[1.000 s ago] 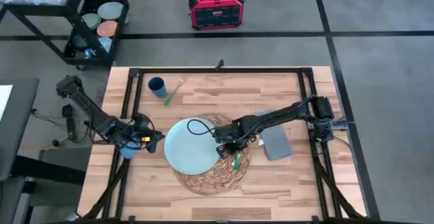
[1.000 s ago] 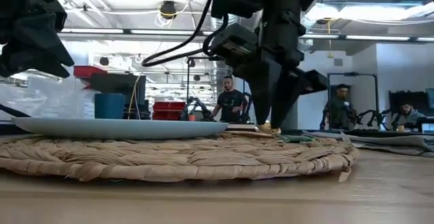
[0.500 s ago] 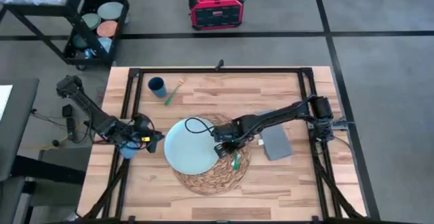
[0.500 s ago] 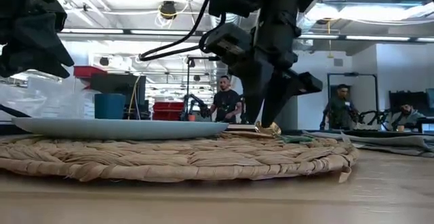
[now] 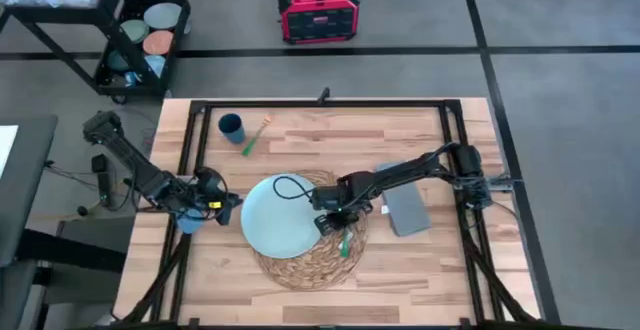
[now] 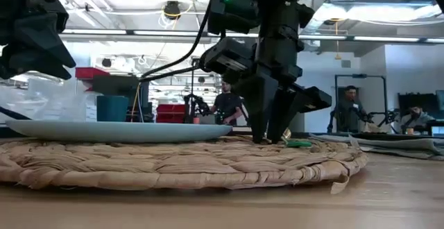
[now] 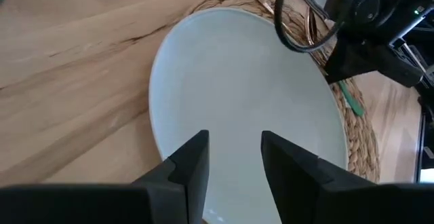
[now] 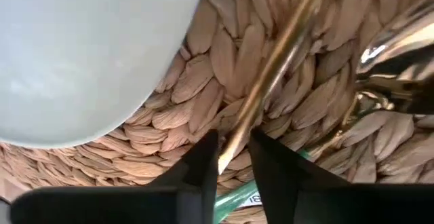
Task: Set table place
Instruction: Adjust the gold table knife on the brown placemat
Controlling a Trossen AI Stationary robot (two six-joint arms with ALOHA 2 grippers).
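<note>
Right gripper (image 5: pixel 330 220) sits low at frame centre, jaws narrow around a gold cutlery stem (image 8: pixel 271 68) on the mat (image 5: pixel 300 265), right of the plate (image 5: pixel 275 215). Left gripper (image 7: pixel 234 159) waits at the plate's left edge, jaws apart, empty. Best to grip firmly and lift straight, clear of the plate rim.

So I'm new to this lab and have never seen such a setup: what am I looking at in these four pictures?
Two robot arms work at a wooden table. One camera looks straight down, one sits at table-top height, and one rides on each wrist. On the table lie a woven mat bearing a pale blue plate, a grey napkin, a dark blue cup and one green-handled piece beside the cup. The right gripper is down on the mat beside the plate, at more green-handled cutlery. The left gripper waits, open, at the plate's other side.
</note>
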